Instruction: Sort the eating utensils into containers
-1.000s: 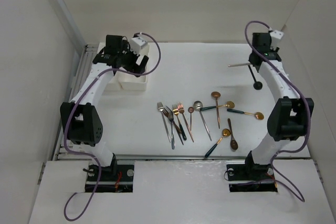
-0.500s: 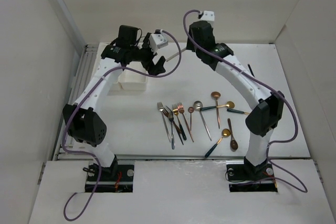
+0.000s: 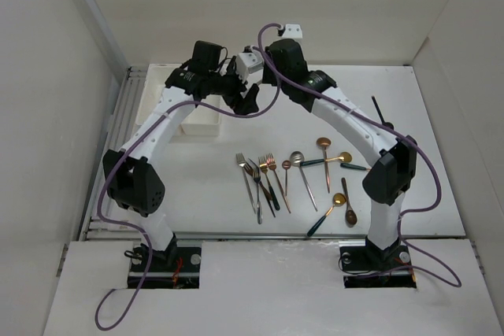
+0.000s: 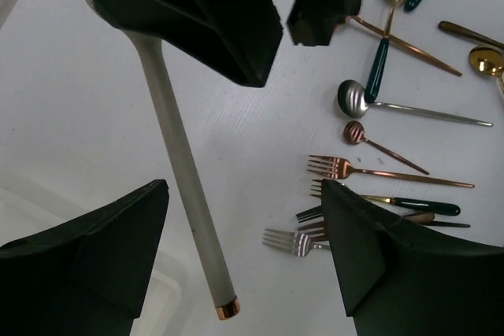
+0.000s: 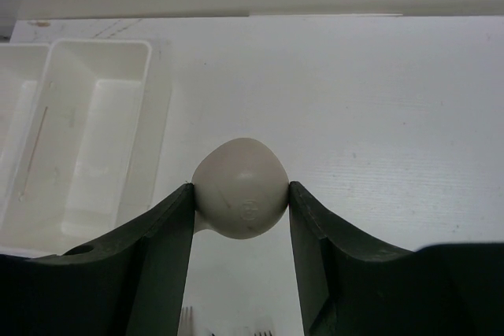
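The right gripper (image 5: pixel 240 194), a second ago out at the far side of the table (image 3: pixel 441 108) and well apart from the containers (image 5: pixel 101 42), now reaches across to just beside them. There it meets the left gripper (image 4: pixel 244 218), which has itself swung off from above the containers to face it. The right jaws are clamped tight on the pale bowl of a white-handled spoon (image 4: pixel 185 194) with a copper tip. The spoon hangs in the air just beside the containers, over neither of them, its handle slanting down between the left jaws. Those jaws stand wide open, one on each side of the handle, gripping nothing and, as far as the left wrist view shows, not touching it. It looks like a hand-over in the making, passing the spoon to the arm that works nearer the containers. The other eating utensils (image 4: pixel 339 168) lie spread on the table well apart from the containers, so most of the sorting appears to be ahead.
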You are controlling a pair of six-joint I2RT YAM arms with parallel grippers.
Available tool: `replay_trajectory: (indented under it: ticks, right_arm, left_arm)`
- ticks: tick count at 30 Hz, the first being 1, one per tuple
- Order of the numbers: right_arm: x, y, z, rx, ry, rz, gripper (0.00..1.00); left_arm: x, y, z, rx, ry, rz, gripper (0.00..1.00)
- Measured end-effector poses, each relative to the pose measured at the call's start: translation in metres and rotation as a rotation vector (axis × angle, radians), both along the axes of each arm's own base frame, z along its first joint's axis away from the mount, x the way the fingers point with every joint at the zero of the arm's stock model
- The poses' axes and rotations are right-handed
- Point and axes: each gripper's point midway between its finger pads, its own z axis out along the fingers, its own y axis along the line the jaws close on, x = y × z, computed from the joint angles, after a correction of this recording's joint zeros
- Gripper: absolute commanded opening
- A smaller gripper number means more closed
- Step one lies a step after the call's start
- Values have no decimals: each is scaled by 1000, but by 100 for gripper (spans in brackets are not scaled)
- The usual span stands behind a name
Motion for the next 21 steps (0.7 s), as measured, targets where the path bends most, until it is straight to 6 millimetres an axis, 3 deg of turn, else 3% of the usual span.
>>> replay_trajectory:
  ticks: [1, 2, 5, 6, 7, 11, 12, 16, 18, 21]
  right_arm:
    - [0, 1, 0, 7, 0, 3, 17]
    - [-1, 1, -1, 11, 3, 6, 17]
    - [-5, 3, -4, 30, 8, 21, 17]
    - [-7, 4, -4, 36, 13, 29, 17]
    - [-8, 5, -4, 41, 12, 35, 17]
    - [-14, 5, 0, 79, 8, 42, 22]
    - [-14, 5, 0, 82, 5, 43, 38]
    - [-12, 6, 0, 110, 12, 62, 87]
    - [-10, 5, 2, 151, 25, 85, 100]
    - [3, -21, 6, 226, 46, 72, 100]
  left_arm:
    - [2, 1, -2, 5, 5, 13, 69]
    - [5, 1, -5, 10, 10, 27, 54]
    - [9, 3, -10, 20, 28, 61, 24]
    - [10, 4, -12, 22, 35, 71, 7]
    - [11, 5, -13, 24, 43, 82, 0]
    - [20, 11, -14, 23, 51, 142, 0]
    - [19, 11, -14, 21, 57, 147, 0]
    - [22, 16, -16, 6, 98, 201, 0]
    - [26, 25, -21, -3, 134, 256, 0]
    - [45, 62, -29, -12, 185, 404, 0]
